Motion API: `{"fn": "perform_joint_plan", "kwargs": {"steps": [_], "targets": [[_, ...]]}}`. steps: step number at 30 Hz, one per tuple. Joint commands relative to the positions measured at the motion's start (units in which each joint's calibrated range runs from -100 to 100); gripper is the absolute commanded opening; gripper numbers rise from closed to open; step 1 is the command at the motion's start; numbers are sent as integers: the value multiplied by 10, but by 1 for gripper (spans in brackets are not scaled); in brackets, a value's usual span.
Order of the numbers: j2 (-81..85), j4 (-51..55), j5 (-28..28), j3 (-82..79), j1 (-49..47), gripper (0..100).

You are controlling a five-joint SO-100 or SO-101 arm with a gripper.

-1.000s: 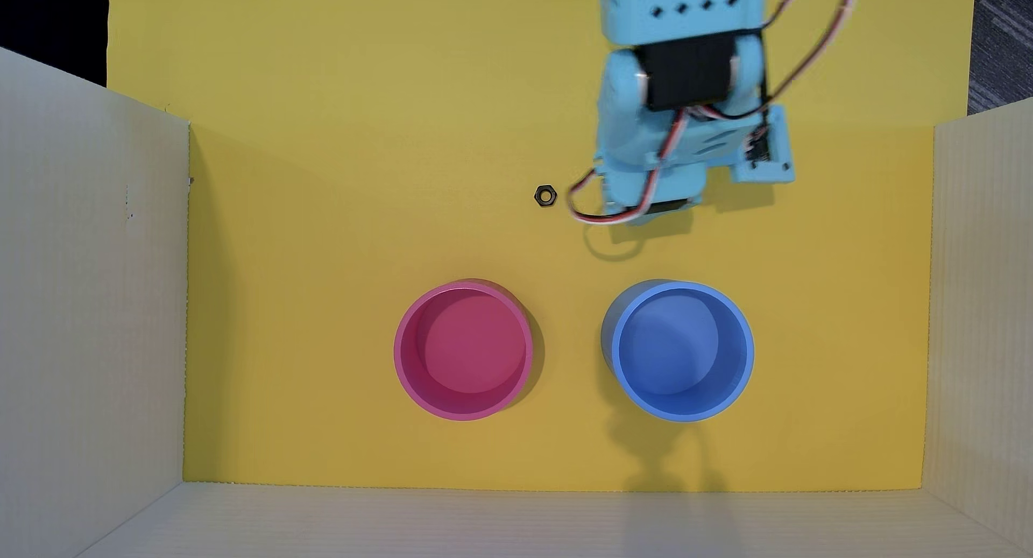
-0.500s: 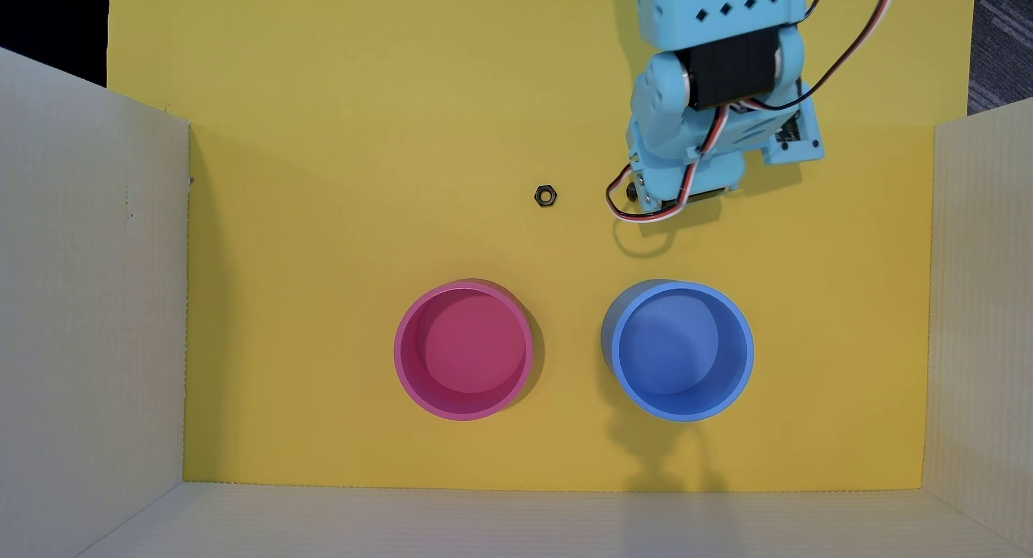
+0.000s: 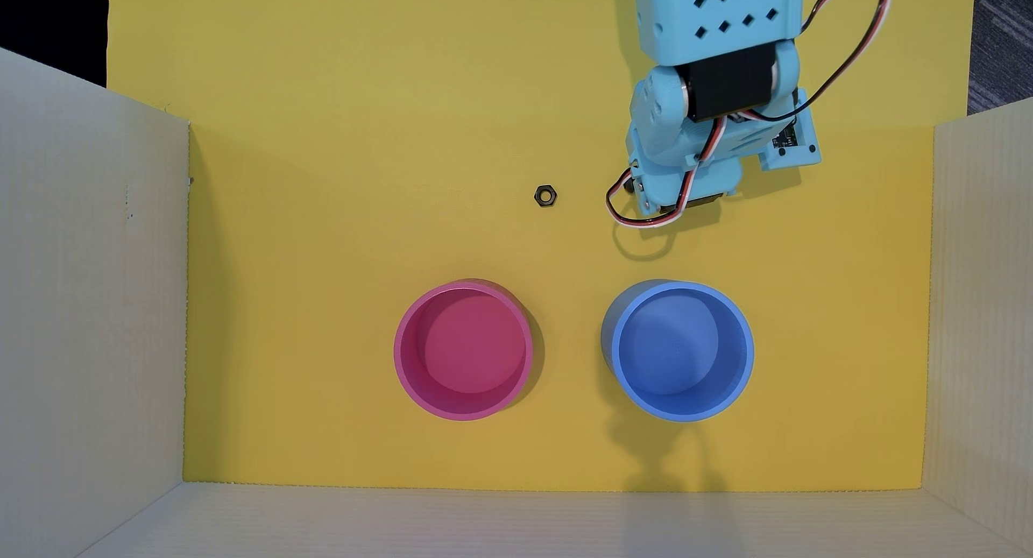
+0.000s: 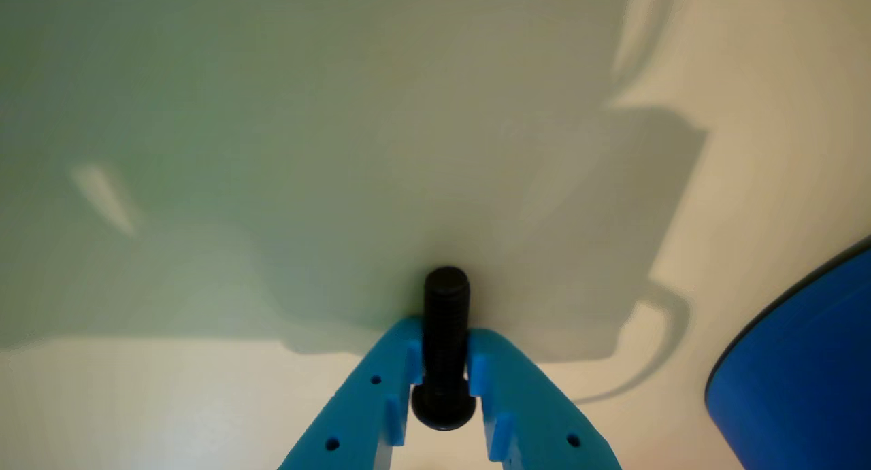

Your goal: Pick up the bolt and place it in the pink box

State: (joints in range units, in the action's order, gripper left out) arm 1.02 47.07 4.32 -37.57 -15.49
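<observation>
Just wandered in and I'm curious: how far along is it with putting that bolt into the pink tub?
The grab looks done: the tool is clamped on the black bolt. Carrying it has yet to begin. Left: the pink tub is empty, so the drop remains.

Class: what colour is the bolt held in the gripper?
Black; the bolt shows best in the wrist view, between the gripper fingers.

A yellow mat (image 3: 335,200) is walled on three sides by pale corrugated board (image 3: 84,312); grey carpet (image 3: 1000,38) shows beyond.
</observation>
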Motion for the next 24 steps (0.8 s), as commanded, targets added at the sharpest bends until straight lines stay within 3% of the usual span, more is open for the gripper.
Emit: {"fn": "perform_joint_plan", "kwargs": {"steps": [1,10,17,24], "targets": [[2,-2,-2,12,-2,1],[107,5,3,24,30,1],[282,21,3,37,140,1],[253,21,3,117,232,1]]}}
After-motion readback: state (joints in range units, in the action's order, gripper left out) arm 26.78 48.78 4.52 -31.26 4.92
